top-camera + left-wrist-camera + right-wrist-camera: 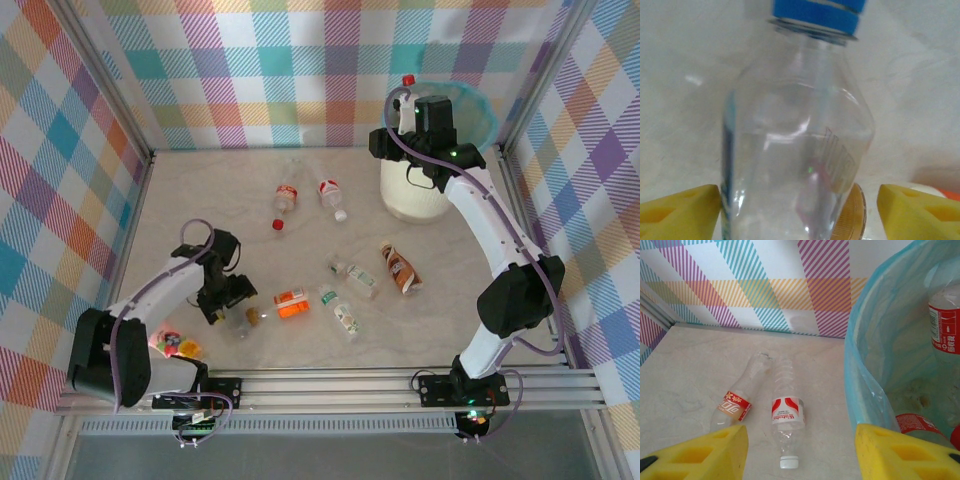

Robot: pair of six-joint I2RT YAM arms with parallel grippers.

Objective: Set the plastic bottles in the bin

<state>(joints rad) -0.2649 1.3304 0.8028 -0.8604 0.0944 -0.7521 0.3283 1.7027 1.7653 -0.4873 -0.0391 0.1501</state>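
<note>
Top view: the bin (412, 205) is parked at the far right of the worktop (190, 200), with a blue liner (480, 105) over its rim. Loose plastic bottles (347, 318) are scattered mid-worktop, e.g. an orange-label one (291, 303) and a brown one (400, 268). The left gripper (230, 303) is seen low at the near left, right by a clear bottle (241, 322).

Left wrist: that clear bottle, blue-capped, is bracketed by the yellow fingers (680, 210). They're spread, not clamped, and a gap is left at the right finger.

Right wrist: the right gripper (801, 440) is held spread with nothing pinched, the bin rim just to its right. Red-label bottles (915, 421) are seen inside, and two more (787, 412) lie on the worktop beyond.
</note>
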